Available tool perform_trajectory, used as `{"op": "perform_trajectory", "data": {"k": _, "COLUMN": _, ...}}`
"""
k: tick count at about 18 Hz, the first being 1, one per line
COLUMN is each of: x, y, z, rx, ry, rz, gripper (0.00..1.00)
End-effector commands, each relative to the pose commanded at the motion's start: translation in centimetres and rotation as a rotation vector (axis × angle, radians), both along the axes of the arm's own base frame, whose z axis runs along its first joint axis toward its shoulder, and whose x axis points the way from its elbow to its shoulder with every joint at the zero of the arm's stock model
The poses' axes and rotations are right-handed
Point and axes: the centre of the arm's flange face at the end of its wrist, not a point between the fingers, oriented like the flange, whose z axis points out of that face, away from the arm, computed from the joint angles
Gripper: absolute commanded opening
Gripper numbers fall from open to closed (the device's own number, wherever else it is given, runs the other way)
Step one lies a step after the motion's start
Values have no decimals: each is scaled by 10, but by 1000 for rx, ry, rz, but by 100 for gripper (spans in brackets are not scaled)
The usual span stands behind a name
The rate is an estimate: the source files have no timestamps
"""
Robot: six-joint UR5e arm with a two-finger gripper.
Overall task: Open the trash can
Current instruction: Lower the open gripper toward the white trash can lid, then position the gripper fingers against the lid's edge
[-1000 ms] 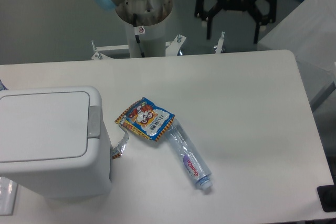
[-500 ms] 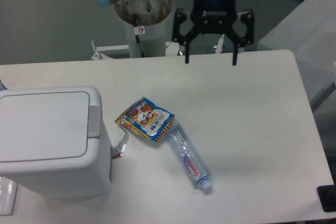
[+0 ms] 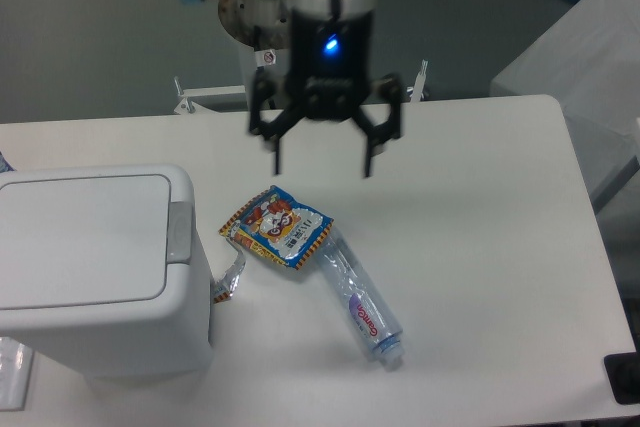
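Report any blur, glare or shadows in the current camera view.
Fixed camera: the gripper looks slightly motion-smeared, its blue light blooming; soft, even light, faint shadows under the trash can and bottle; mild glare on the snack packet.

matt plastic trash can (image 3: 95,257), glossy (crinkled) wrapper (image 3: 277,226)

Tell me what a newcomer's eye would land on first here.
First the gripper, fingers spread open and empty, with a blue light on its body, hanging over the table's back middle. Below it a colourful snack packet lies against a clear plastic bottle. At the left sits the white trash can, its lid shut.
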Motion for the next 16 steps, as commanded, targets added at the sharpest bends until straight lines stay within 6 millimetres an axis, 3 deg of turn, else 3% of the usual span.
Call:
{"op": "perform_trajectory", "data": {"k": 2, "x": 12, "y": 6, "z": -5, "rx": -1, "ry": -32, "rz": 23, "gripper": 100}}
{"op": "perform_trajectory", "data": {"k": 7, "x": 20, "y": 15, "z": -19, "rx": 35, "ry": -82, "rz": 117, "gripper": 100}}
{"op": "perform_trajectory", "data": {"k": 16, "x": 18, "y": 26, "z": -38, "rx": 25, "ry": -94, "rz": 123, "gripper": 100}}
